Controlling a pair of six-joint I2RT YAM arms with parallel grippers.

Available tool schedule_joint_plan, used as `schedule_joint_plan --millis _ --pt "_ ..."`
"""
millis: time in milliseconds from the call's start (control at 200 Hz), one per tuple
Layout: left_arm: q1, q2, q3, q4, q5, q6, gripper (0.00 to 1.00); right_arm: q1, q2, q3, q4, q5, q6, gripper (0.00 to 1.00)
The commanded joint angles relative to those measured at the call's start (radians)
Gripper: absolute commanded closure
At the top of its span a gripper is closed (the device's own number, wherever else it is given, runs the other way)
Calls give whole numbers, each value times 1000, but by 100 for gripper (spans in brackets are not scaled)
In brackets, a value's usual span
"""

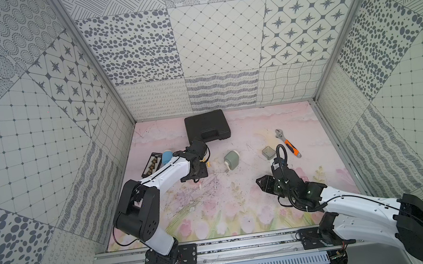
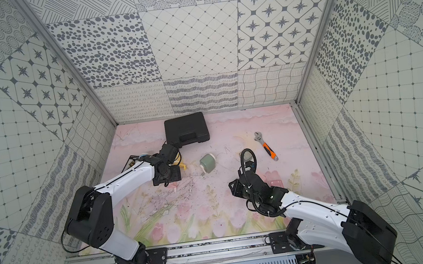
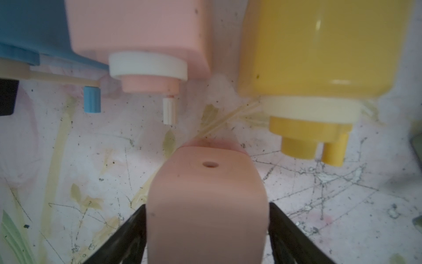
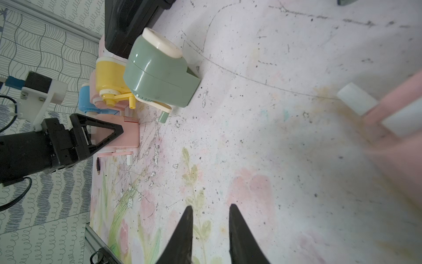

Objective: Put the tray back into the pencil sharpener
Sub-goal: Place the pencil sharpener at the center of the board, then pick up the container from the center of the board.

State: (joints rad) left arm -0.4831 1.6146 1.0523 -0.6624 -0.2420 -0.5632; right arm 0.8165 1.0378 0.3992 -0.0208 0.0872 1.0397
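Observation:
A pink pencil sharpener [image 3: 206, 194] stands on the mat between the fingers of my left gripper [image 3: 207, 205], and a thin gap shows beside one finger. In the top views the gripper's body [image 1: 195, 172] hides it. A small grey tray [image 1: 268, 152] lies loose on the mat, far right of it. A green sharpener [image 1: 232, 160] stands upright between them. My right gripper [image 4: 211, 206] hovers open over bare mat with nothing in it, in front of the tray. A blurred pink piece with white parts [image 4: 388, 118] lies close to it.
Blue [image 3: 29, 27], pink [image 3: 141, 34] and yellow [image 3: 319, 57] sharpeners crowd just beyond the left gripper. A black case [image 1: 207, 126] sits at the back. An orange-handled wrench [image 1: 288, 143] lies at the right, and a black card of bits [image 1: 152, 164] at the left. Patterned walls enclose the mat.

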Motion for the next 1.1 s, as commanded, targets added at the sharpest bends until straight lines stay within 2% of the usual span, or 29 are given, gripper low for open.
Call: schedule_joint_plan --millis 0,130,245,365,465,585,680,790,886,1096 --pt "5 -27 5 -7 -27 -5 13 2 -4 45 -10 -3 -19 71" --pt "3 -118 8 -17 -61 12 12 2 -16 92 -94 12 -49 70" --pt "3 -276 -25 53 -85 81 13 -19 -17 177 -217 32 -105 69" --pt "3 -431 -70 194 -34 218 15 -104 12 295 -360 -4 -202 69" --pt "3 -519 -129 361 80 342 16 -194 39 389 -481 -24 -289 68" --pt "3 -557 -181 514 179 435 16 -321 77 464 -593 -32 -386 65" --pt "3 -547 -197 595 241 487 16 -414 137 505 -588 -70 -461 62" --pt "3 -510 -185 631 302 512 16 -471 272 577 -570 -121 -537 58" --pt "3 -485 -168 634 336 509 16 -502 391 630 -564 -116 -517 58" --pt "3 -457 -174 642 326 523 16 -520 509 618 -438 -56 -271 55"
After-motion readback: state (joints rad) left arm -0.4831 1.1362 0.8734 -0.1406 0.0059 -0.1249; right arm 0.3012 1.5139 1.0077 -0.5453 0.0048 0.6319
